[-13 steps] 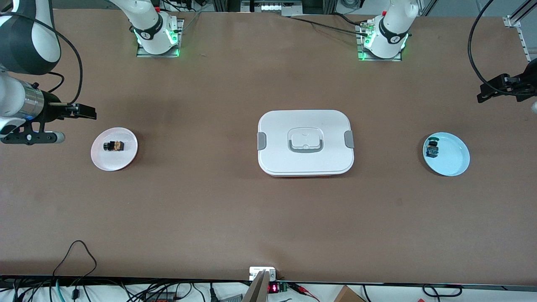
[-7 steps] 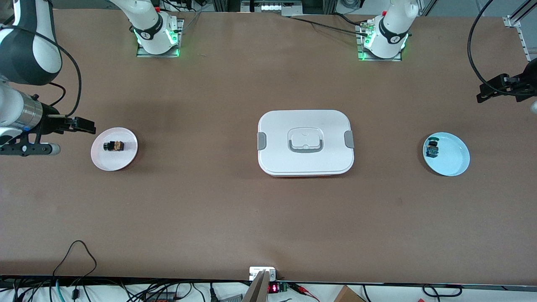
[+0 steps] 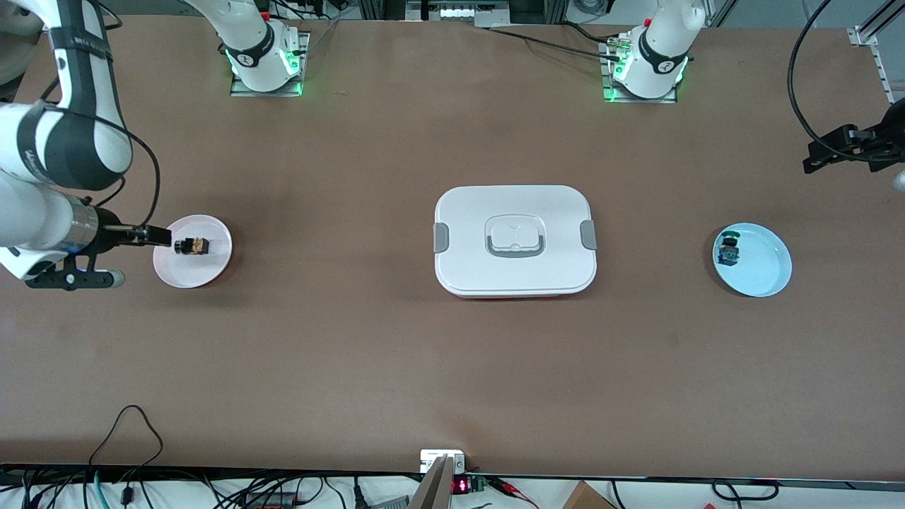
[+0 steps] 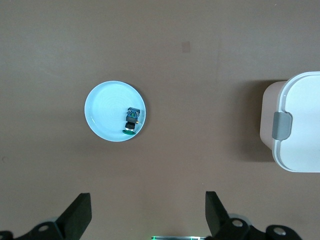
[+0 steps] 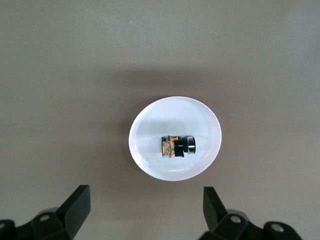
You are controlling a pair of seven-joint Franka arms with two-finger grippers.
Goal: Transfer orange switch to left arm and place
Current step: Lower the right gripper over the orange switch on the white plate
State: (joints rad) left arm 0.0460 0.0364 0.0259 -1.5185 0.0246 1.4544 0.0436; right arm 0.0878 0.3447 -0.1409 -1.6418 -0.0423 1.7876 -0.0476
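The orange switch (image 3: 192, 246) (image 5: 177, 145) lies on its side on a small pink plate (image 3: 212, 272) (image 5: 150, 160) toward the right arm's end of the table. My right gripper (image 3: 157, 235) (image 5: 145, 212) hangs open over that plate's edge, just beside the switch, with nothing between its fingers. The white box (image 3: 466, 261) (image 4: 300, 130) with grey clips stands at the table's middle. My left gripper (image 3: 824, 152) (image 4: 148, 215) is open and empty, up over the left arm's end of the table, where that arm waits.
A light blue plate (image 3: 767, 272) (image 4: 102, 112) holds a blue-and-teal switch (image 3: 727, 252) (image 4: 132, 119) toward the left arm's end. Cables and a small display run along the table edge nearest the front camera.
The right arm has swung its gripper toward the pink plate, reaching the plate's edge beside the orange switch. The left arm has not moved.
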